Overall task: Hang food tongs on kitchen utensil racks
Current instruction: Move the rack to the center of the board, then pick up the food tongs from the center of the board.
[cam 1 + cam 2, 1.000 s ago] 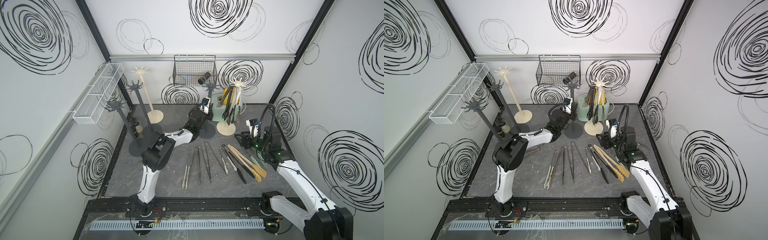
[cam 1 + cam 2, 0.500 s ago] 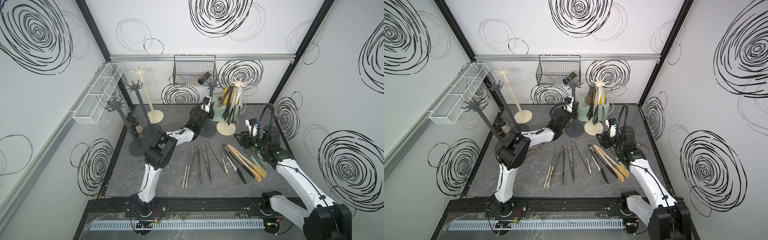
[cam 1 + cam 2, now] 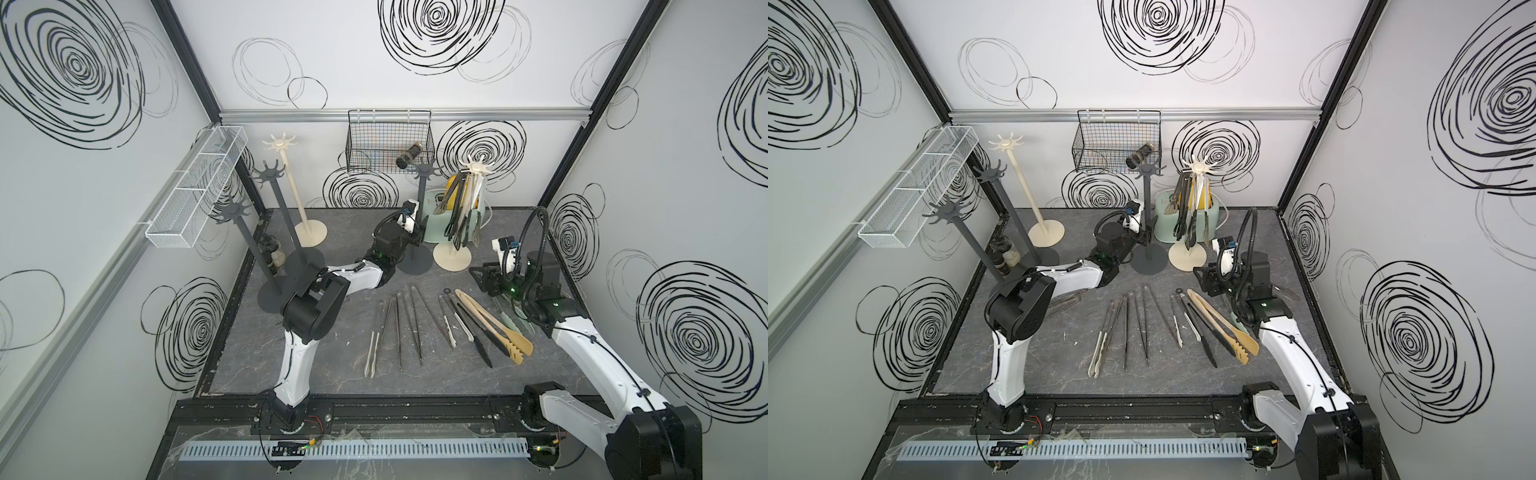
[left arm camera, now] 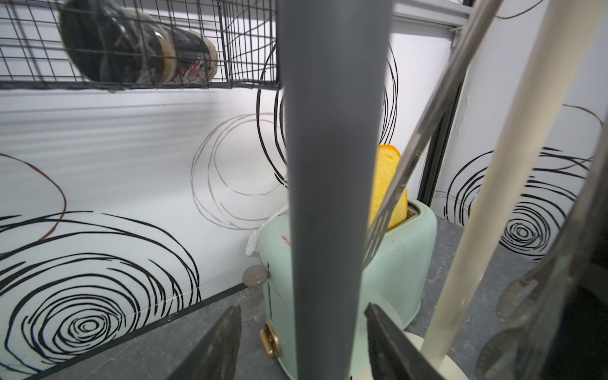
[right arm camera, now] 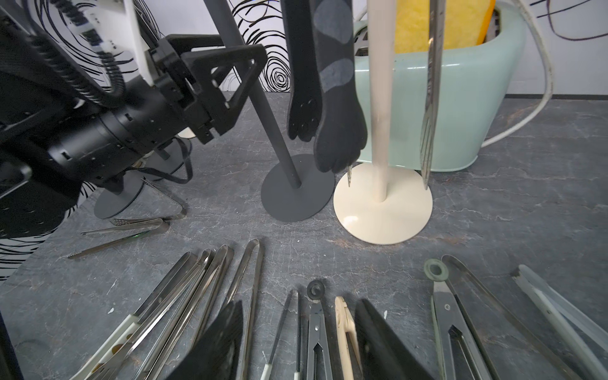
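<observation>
Hand (image 4: 302, 306) newly spread around grey rack (image 4: 332, 131)

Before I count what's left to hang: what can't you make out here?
- Hanging tongs on the cream rack: overlap in both top views, number unclear.
- Steel tongs: mostly under the left arm in a top view.
- Pale green tongs: partly under the right arm in a top view.
- Dark grey rack: crown cut off, left wrist view.

Three dark grey racks (image 3: 419, 266) and two cream racks (image 3: 311, 240) stood. One wooden tongs (image 3: 519, 348) and perhaps ten slim tongs (image 5: 316, 329) lay flat; four hanging tongs (image 5: 329, 98) dangled.
</observation>
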